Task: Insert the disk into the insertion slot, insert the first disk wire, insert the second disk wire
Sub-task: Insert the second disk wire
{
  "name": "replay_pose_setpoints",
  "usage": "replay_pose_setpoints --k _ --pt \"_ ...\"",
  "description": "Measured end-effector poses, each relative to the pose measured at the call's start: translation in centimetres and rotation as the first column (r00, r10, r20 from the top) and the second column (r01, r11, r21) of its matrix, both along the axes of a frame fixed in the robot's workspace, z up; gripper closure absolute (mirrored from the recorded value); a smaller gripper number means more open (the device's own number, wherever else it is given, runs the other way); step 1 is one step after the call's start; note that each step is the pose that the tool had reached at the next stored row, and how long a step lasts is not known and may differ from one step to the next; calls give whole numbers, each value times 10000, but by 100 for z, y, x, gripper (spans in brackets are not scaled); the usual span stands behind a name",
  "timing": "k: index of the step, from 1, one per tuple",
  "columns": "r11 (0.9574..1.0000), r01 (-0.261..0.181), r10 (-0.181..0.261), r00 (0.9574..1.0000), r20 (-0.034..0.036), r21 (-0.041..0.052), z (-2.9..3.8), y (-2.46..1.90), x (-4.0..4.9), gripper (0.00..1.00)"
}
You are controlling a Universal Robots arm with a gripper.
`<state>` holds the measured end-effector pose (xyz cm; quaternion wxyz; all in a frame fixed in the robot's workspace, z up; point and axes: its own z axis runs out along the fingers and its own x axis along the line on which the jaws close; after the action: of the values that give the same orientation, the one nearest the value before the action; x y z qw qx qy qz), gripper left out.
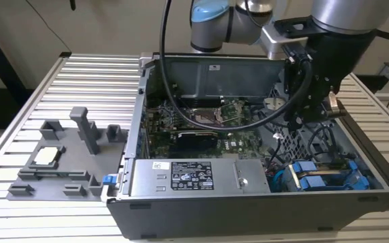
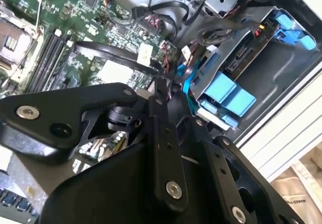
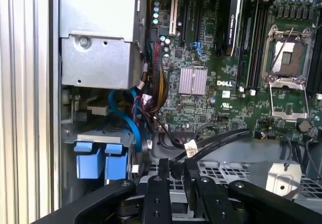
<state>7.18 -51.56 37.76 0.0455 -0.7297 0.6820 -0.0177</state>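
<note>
At nine o'clock in the exterior view a grey fixture (image 1: 66, 157) is seen on the slatted table (image 1: 18, 223), well apart from the work. At six o'clock the power-supply box (image 1: 194, 176) is mounted in the open computer case (image 1: 248, 220). At about four o'clock the disk (image 1: 323, 178) is found lying in its bay in the corner of the case, and its blue carrier is judged to be seated. At two o'clock the gripper (image 1: 309, 117) is held high, at about the level of the case's top rim, near the bay. In the first wrist view its fingers (image 3: 163, 171) are drawn close together on what is taken to be the end of a black wire (image 3: 216, 141). A wiring step is therefore judged to be in hand. The connector is best kept square to the disk's port and pushed straight, with the slack kept free of the neighbouring cables (image 3: 151, 116).
</note>
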Motion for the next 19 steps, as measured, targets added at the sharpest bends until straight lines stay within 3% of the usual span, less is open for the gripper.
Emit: replay_pose_setpoints --k 3,5,6,9,10,14,19 --pt "10000 1 0 9994 344 -24 -16 23 -72 73" --pt "10000 2 3 9988 497 -92 -28 31 -91 73" --pt "9999 2 6 9985 540 -143 -34 36 -93 73" --pt "9992 2 22 9983 580 -410 -53 49 -93 73" --pt "9990 3 25 9982 597 -458 -62 61 -93 73" --pt "9988 8 26 9975 711 -480 -86 102 -93 73" --pt "9987 10 28 9972 745 -511 -121 110 -93 73"
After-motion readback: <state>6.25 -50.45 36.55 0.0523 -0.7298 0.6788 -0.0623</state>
